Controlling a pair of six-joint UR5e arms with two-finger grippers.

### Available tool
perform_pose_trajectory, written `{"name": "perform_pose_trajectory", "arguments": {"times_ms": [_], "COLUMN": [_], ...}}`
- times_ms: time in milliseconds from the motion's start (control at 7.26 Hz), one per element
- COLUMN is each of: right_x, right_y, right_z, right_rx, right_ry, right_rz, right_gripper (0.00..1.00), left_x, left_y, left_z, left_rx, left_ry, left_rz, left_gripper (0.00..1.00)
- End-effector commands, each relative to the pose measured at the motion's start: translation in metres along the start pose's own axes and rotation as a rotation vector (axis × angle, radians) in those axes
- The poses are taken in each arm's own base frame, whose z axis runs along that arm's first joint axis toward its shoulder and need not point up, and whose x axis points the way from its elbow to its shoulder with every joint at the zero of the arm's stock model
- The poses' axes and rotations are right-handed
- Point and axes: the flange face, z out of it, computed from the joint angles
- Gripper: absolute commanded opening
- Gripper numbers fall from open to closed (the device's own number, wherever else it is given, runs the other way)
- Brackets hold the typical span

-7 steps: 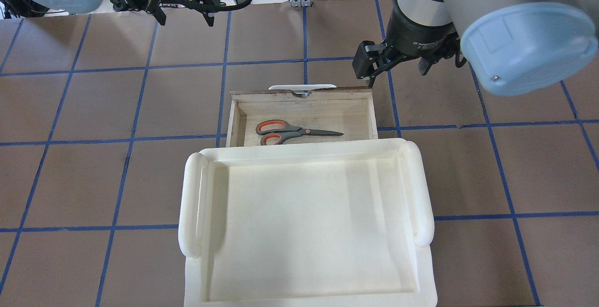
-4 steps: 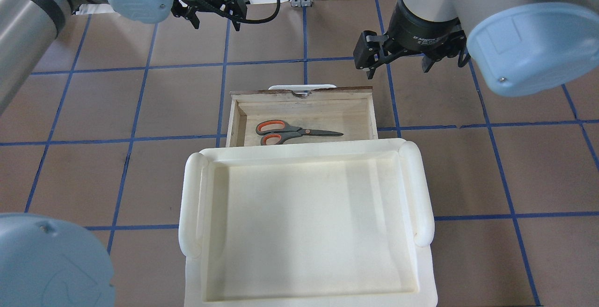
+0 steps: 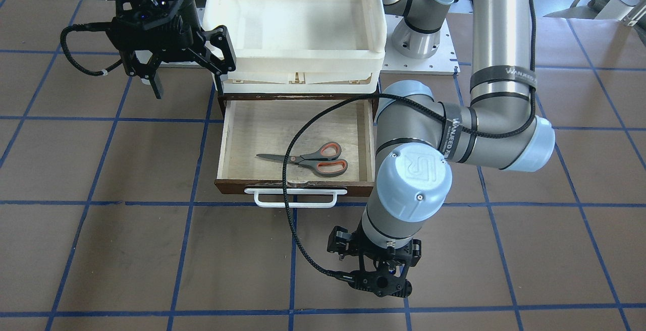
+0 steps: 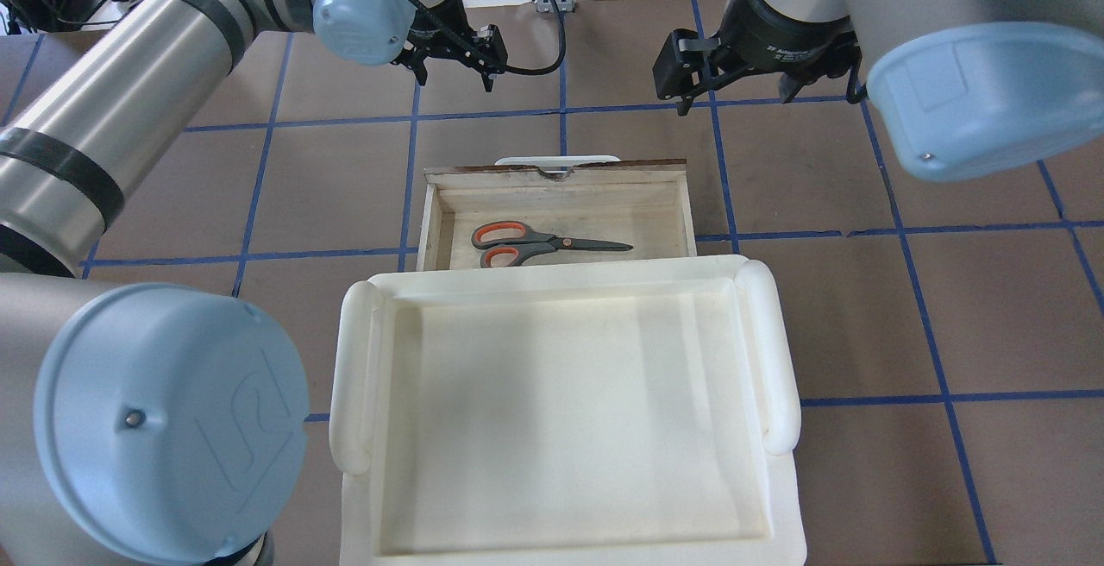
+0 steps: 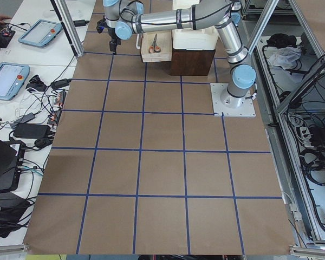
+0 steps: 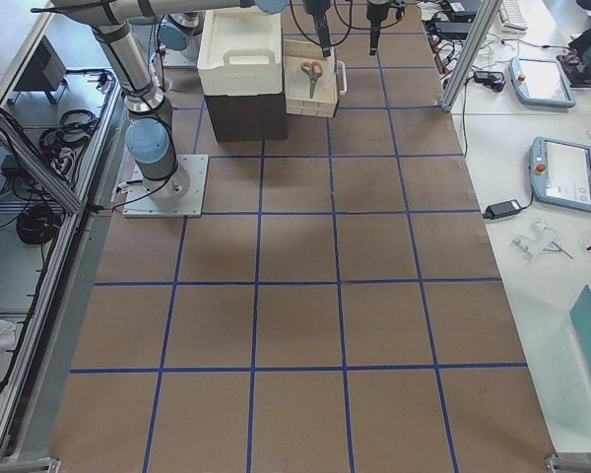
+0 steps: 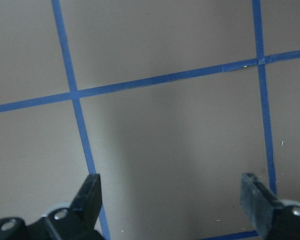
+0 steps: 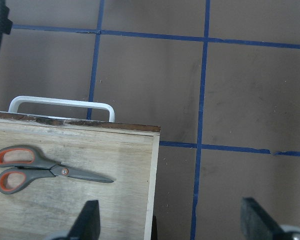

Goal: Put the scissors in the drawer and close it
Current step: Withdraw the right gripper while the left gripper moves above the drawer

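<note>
Brown table, blue tape grid. Scissors (image 4: 548,244) seen lying flat inside open drawer (image 4: 604,208), long axis parallel to dark front, loops toward robot's left. White bar handle (image 4: 557,159) faces away from robot base; closing push judged to run toward base, under white tray (image 4: 349,376). Left gripper (image 4: 455,74) spread wide, empty, out beyond handle, judged better placed. Right gripper (image 4: 735,100) likewise spread, empty, off drawer's right corner.

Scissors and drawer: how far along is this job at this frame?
Done: the scissors lie flat inside the drawer. In hand: nothing; the left gripper and right gripper hover open, clear of the drawer and its white handle. Left: push the pulled-out drawer shut.
</note>
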Motion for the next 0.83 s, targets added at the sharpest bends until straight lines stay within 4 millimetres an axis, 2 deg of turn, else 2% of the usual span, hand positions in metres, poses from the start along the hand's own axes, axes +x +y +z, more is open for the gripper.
{"name": "perform_pose_trajectory", "arguments": {"times_ms": [0,138,276,413,551,689], "right_x": [0.021,0.052,0.062,0.057,0.057,0.057], "right_y": [-0.004,-0.009,-0.010,0.001,0.006,0.008], "right_z": [-0.001,0.002,0.000,-0.004,-0.005,-0.004], "right_rx": [-0.022,-0.050,-0.057,-0.090,-0.114,-0.119], "right_ry": [0.012,0.003,-0.028,-0.030,-0.019,-0.019], "right_rz": [0.042,0.107,0.134,0.142,0.143,0.142], "right_gripper": [1.00,1.00,1.00,1.00,1.00,1.00], "left_x": [0.017,0.027,0.038,0.041,0.035,0.035], "left_y": [-0.005,-0.003,0.001,0.006,0.019,0.022], "left_z": [0.053,0.055,0.056,0.057,0.050,0.044], "left_rx": [-0.069,-0.083,-0.101,-0.129,-0.218,-0.232], "left_ry": [0.012,0.010,0.009,0.006,-0.013,-0.009], "left_rz": [-0.015,-0.026,-0.023,-0.023,-0.026,-0.026], "left_gripper": [1.00,1.00,1.00,1.00,1.00,1.00]}}
